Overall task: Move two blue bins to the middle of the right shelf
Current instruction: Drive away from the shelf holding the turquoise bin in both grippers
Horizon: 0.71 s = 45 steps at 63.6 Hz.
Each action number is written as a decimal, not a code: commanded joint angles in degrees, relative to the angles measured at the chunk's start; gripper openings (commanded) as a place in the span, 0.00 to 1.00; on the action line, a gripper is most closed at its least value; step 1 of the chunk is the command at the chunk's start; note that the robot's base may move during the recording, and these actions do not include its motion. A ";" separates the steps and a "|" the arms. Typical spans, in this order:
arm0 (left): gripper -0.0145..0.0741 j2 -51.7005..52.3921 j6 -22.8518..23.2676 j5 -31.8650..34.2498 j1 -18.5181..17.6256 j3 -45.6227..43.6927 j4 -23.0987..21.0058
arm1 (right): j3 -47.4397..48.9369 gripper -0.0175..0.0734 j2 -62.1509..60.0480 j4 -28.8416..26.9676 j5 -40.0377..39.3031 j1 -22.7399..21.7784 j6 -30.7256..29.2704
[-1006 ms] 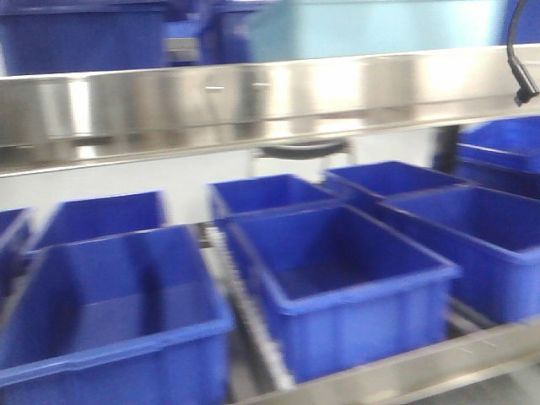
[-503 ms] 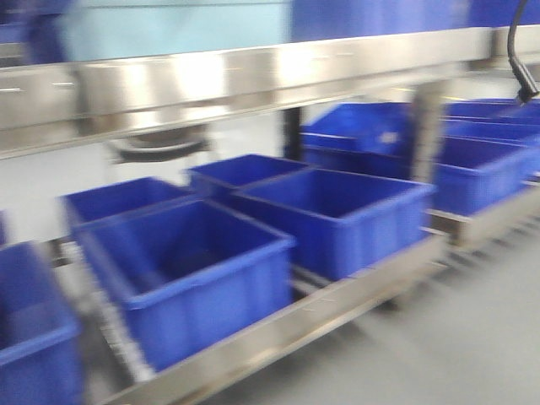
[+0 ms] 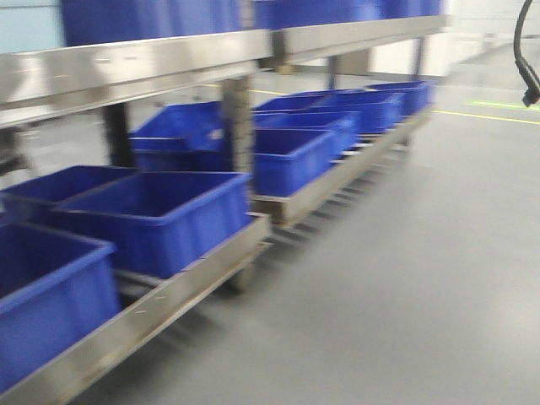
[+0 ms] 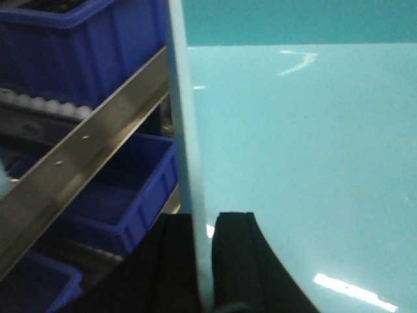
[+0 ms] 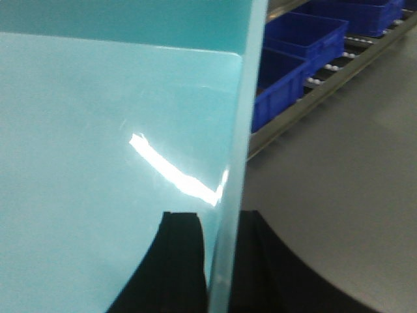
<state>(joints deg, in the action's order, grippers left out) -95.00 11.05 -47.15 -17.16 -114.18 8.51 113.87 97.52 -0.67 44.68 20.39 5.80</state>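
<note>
I hold a light blue bin between both arms. In the left wrist view its left wall (image 4: 185,124) runs up the frame and its smooth inside (image 4: 300,156) fills the right side. My left gripper (image 4: 203,218) is shut on that wall, one black finger on each face. In the right wrist view the bin's right wall (image 5: 240,137) stands edge-on, and my right gripper (image 5: 220,218) is shut on it the same way. Neither gripper shows in the front view. Dark blue bins (image 3: 160,211) sit on the near steel shelf, and more bins (image 3: 337,126) stand on the shelf farther right.
A steel shelf rail (image 3: 126,67) crosses the upper left, with a post (image 3: 239,126) between the two shelf units. Grey floor (image 3: 405,278) spreads to the right. A black cable (image 3: 527,76) hangs at the top right. Roller tracks (image 5: 332,68) run under the bins.
The front view has swept to the right: the shelf and its dark blue bins slid left across the frame, and the farther shelf unit and the floor came into sight.
</note>
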 commanded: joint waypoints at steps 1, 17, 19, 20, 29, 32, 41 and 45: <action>0.04 0.68 -0.27 3.59 -0.86 -0.73 -3.62 | 0.86 0.02 -0.84 -3.10 -4.06 0.75 -0.75; 0.04 0.68 -0.27 3.59 -0.86 -0.73 -3.62 | 0.86 0.02 -0.84 -3.10 -4.06 0.75 -0.75; 0.04 0.68 -0.27 3.59 -0.86 -0.73 -3.62 | 0.86 0.02 -0.84 -3.10 -4.06 0.75 -0.75; 0.04 0.68 -0.27 3.59 -0.86 -0.73 -3.62 | 0.86 0.02 -0.84 -3.10 -4.06 0.75 -0.75; 0.04 0.68 -0.27 3.59 -0.86 -0.73 -3.62 | 0.86 0.02 -0.84 -3.10 -4.06 0.75 -0.75; 0.04 0.68 -0.27 3.59 -0.86 -0.73 -3.62 | 0.86 0.02 -0.84 -3.10 -4.06 0.75 -0.75; 0.04 0.68 -0.27 3.59 -0.86 -0.73 -3.62 | 0.86 0.02 -0.84 -3.10 -4.06 0.75 -0.75; 0.04 0.68 -0.27 3.59 -0.86 -0.73 -3.62 | 0.86 0.02 -0.84 -3.10 -4.06 0.75 -0.75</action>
<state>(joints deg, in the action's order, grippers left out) -95.00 11.05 -47.15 -17.16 -114.18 8.41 113.87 97.52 -0.67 44.57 20.39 5.80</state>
